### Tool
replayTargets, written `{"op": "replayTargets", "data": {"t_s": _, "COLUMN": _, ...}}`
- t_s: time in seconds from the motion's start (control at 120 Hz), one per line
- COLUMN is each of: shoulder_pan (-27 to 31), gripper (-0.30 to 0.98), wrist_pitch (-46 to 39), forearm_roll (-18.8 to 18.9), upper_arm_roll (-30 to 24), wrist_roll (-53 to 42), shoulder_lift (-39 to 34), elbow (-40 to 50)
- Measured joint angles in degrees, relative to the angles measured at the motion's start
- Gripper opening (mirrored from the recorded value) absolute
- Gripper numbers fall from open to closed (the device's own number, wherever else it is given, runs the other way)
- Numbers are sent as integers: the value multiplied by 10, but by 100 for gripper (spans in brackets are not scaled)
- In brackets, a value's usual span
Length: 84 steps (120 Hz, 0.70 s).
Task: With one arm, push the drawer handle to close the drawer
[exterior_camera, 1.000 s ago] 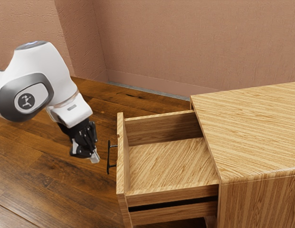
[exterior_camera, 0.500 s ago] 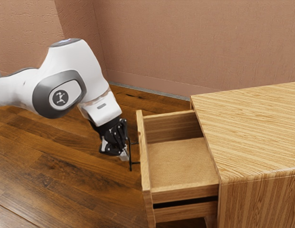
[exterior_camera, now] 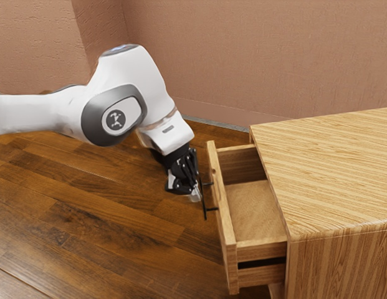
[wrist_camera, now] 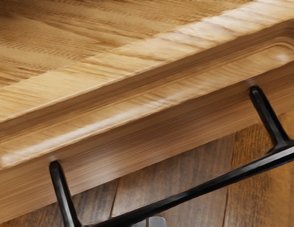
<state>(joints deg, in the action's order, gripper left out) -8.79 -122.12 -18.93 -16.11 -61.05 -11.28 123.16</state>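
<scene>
My gripper (exterior_camera: 195,196) is shut, its fingertips together at the black handle (exterior_camera: 204,202) on the side away from the cabinet. The drawer (exterior_camera: 249,208) stands partly out of the wooden cabinet (exterior_camera: 333,162), its inside bare where visible. In the wrist view, the handle (wrist_camera: 184,194) runs slanting along the drawer front (wrist_camera: 137,135), held off it by two posts. The pale tips of the gripper (wrist_camera: 148,222) show just beneath the bar, partly hidden by it.
A second wooden layer of the cabinet shows under the drawer. Brown plank floor (exterior_camera: 106,237) lies below the arm, and a pinkish wall (exterior_camera: 205,56) rises behind.
My hand has moved toward the exterior view's right, up to the handle. The drawer has slid inward in the same direction, so less of it sticks out of the cabinet.
</scene>
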Motion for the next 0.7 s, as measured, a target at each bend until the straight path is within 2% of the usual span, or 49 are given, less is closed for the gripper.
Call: {"op": "replayTargets", "data": {"t_s": 0.7, "shoulder_pan": -6, "gripper": -9, "wrist_pitch": -63, "forearm_roll": 4, "upper_arm_roll": -50, "wrist_roll": 63, "shoulder_lift": 121, "elbow": -104}}
